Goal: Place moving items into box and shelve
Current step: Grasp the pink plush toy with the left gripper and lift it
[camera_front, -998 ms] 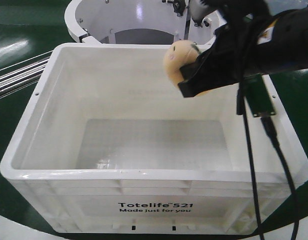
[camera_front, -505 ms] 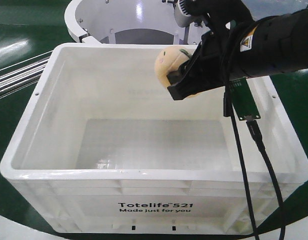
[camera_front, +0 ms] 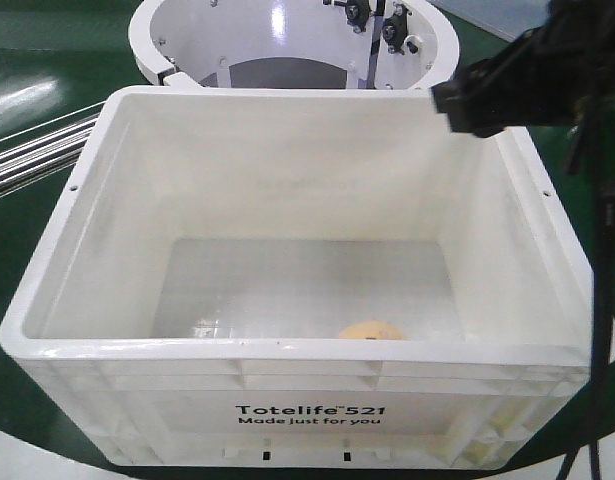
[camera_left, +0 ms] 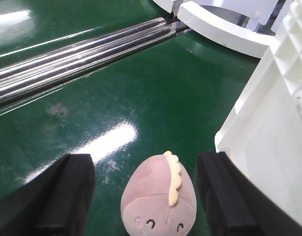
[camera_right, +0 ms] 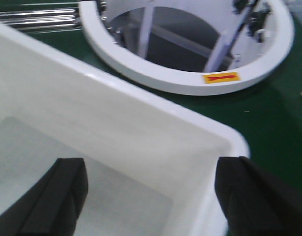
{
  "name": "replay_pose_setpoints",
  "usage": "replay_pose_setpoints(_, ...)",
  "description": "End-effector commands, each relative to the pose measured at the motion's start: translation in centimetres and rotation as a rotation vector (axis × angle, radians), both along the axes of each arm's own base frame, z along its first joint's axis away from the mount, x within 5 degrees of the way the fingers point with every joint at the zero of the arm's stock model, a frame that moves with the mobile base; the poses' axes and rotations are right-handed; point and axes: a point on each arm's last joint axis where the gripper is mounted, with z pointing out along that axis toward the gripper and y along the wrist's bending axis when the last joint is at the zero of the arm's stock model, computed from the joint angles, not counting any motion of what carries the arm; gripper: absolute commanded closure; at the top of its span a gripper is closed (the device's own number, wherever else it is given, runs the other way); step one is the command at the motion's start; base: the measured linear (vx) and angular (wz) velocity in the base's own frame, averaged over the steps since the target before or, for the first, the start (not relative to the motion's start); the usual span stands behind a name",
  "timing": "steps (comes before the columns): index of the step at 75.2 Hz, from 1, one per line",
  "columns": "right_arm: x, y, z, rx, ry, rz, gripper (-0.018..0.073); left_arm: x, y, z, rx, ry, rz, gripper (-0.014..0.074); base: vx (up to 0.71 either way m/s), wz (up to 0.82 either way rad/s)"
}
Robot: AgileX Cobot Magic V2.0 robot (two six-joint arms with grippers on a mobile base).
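Glossy green flooring [camera_front: 47, 60] forms the work surface and reflects the overhead lights. 1 white crate [camera_front: 77, 260], marked "Totelife 521" on its front wall, stands on it with the top open. 1 orange plush toy [camera_front: 370, 331] lies on the crate bottom, close to the front wall and right of centre; only its upper part shows above the front rim. Behind the crate stands a white ring structure [camera_front: 152, 45], and 2 or more steel rails [camera_left: 82, 54] run across the flooring to the crate's left.

Right gripper [camera_right: 151, 164]: positioned above the crate's rear right corner. Its 2 black fingers [camera_right: 67, 191] are spread wide apart with nothing between them. A yellow label [camera_right: 221, 77] with a red arrow is visible on the ring beyond it.

Left gripper [camera_left: 146, 162]: positioned well above the flooring, outside the crate and beside its outer wall. Its jaws are spread apart. 1 pink plush toy [camera_left: 158, 201] with a yellow crest and a stitched face lies on the flooring beyond and below the fingers.
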Motion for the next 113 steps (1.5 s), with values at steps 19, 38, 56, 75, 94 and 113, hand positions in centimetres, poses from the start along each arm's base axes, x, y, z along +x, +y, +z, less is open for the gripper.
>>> replay_pose_setpoints(19,-0.4,-5.7,1.8,-0.048,-0.037,-0.234,-0.0019,1.9,-0.2,1.2,-0.034,-0.1,0.002,0.0041,0.0,0.0)
replay_pose_setpoints(38,-0.3,-6.0,1.8,-0.046,-0.036,-0.249,-0.0019,6.2,-0.3,-2.5,-0.052,0.129,0.023,0.0041,0.0,0.0)
replay_pose_setpoints(56,-0.4,-6.1,1.7,-0.049,-0.027,-0.25,-0.0019,11.0,-0.2,-1.9,-0.035,0.285,0.035,0.0041,0.0,0.0)
replay_pose_setpoints(75,-0.3,-6.1,1.7,-0.051,-0.027,-0.25,-0.0019,13.5,-1.0,-3.5,-0.056,0.653,-0.028,0.0041,0.0,0.0)
replay_pose_setpoints(94,0.7,-5.8,0.9,-0.065,0.008,-0.25,-0.0019,14.6,-2.3,-6.8,-0.127,0.775,-0.166,0.0041,0.0,0.0)
replay_pose_setpoints(113,1.6,-5.5,0.1,-0.075,0.04,-0.251,-0.0019,15.3,-2.1,-10.0,-0.112,0.896,-0.165,0.0079,0.0,0.0)
